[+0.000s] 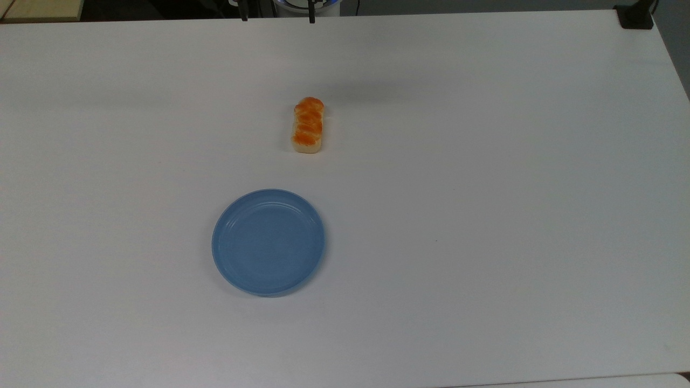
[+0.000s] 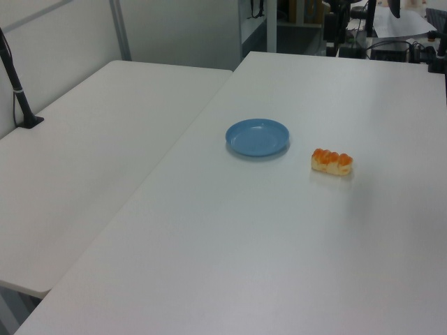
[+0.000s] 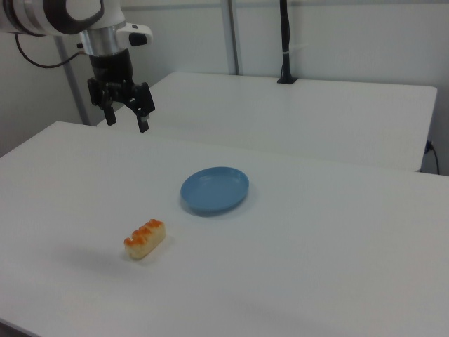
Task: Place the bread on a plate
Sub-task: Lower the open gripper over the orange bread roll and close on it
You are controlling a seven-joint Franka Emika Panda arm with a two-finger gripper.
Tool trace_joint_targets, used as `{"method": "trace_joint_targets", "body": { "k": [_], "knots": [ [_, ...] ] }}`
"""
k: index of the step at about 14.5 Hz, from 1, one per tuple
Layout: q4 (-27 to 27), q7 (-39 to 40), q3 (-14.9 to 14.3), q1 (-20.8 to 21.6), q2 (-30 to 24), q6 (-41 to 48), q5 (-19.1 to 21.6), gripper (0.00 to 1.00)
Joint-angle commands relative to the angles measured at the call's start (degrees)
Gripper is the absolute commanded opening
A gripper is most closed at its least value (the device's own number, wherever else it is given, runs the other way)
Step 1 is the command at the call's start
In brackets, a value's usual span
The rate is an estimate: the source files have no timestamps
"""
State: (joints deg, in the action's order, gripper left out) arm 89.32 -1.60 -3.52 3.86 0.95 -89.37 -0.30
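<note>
Jaws wide, gripper high over table; bread lies apart from plate.

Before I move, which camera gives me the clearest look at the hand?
The right view: the whole hand hangs open above the table's far edge. The top view catches just its two fingertips at the top edge.
</note>
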Motion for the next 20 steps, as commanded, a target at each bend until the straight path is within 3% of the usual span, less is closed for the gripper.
{"method": "trace_joint_targets", "body": {
  "k": [1, 10, 15, 20],
  "knots": [
    [2.35, -0.94, 0.0, 0.54, -2.0, -0.27, 0.04, 0.98],
    [5.24, -0.42, 0.09, 0.36, -3.4, -0.88, -0.05, 1.0],
    [23.85, -1.29, 2.9, -0.08, -11.83, -13.78, -0.14, 1.0],
    [33.18, -3.67, 3.08, 0.27, -10.62, -26.35, -0.14, 0.99]
  ]
}}
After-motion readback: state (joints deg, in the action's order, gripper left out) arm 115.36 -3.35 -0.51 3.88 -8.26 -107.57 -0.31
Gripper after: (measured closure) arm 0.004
